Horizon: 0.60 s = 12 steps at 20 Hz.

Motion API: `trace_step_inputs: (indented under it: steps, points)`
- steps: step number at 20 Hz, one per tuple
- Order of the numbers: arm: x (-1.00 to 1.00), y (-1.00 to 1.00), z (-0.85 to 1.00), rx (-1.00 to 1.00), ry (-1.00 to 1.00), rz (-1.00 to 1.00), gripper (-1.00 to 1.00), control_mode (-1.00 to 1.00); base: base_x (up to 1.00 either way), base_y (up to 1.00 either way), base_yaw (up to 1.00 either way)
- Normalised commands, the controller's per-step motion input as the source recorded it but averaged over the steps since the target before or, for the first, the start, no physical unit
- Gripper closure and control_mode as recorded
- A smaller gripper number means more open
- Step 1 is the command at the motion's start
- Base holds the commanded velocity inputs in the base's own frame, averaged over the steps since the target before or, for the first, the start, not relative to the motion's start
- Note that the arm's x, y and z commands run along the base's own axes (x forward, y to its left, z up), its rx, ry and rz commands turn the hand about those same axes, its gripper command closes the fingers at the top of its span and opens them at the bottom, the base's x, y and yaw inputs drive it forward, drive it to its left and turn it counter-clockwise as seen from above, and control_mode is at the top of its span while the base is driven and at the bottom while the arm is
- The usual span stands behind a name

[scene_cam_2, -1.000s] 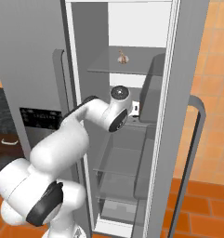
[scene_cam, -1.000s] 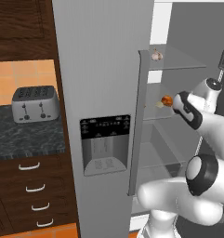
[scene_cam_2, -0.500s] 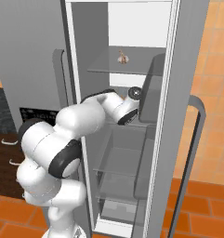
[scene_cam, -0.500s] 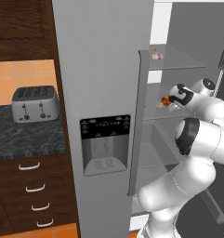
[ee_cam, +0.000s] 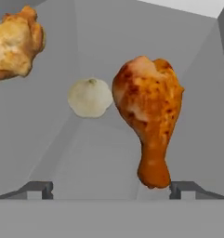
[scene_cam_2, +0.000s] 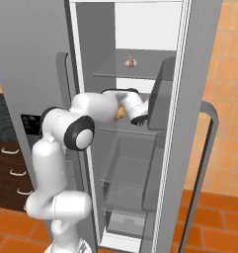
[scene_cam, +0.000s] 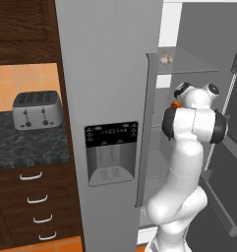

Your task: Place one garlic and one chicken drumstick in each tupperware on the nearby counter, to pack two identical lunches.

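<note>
Here, two-finger gripper [ee_cam: 111,188] spread wide, empty, inside open fridge. Golden-orange chicken drumstick [ee_cam: 148,116] on grey fridge shelf [ee_cam: 85,158] just ahead, right of centre, long axis toward gripper, bone end nearest. Pale round garlic bulb [ee_cam: 89,97] just left, farther back.

Orange drumstick [ee_cam: 148,116] beside pale garlic [ee_cam: 89,97]

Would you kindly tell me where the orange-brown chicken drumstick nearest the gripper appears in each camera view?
Left base view: orange-brown chicken drumstick, a sliver beside the white arm.
Right base view: drumstick on the middle fridge shelf, behind the arm.
Hand view: drumstick right of centre.
Shared landmark: the grey fridge shelf beneath it.
</note>
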Motion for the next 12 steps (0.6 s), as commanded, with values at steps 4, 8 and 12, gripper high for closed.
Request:
trace_step_inputs:
  steps: [4,8,12]
  points:
    - [0.79,-0.35,-0.24,0.03,0.14,0.12,-1.0,-1.0,0.0,0.0,0.0]
    - [0.79,-0.29,-0.27,0.01,0.04,0.1,-1.0,-1.0,0.0,0.0,0.0]
    - [0.51,-0.04,-0.79,-0.01,0.03,0.08,1.0,-1.0,0.0,0.0,0.0]
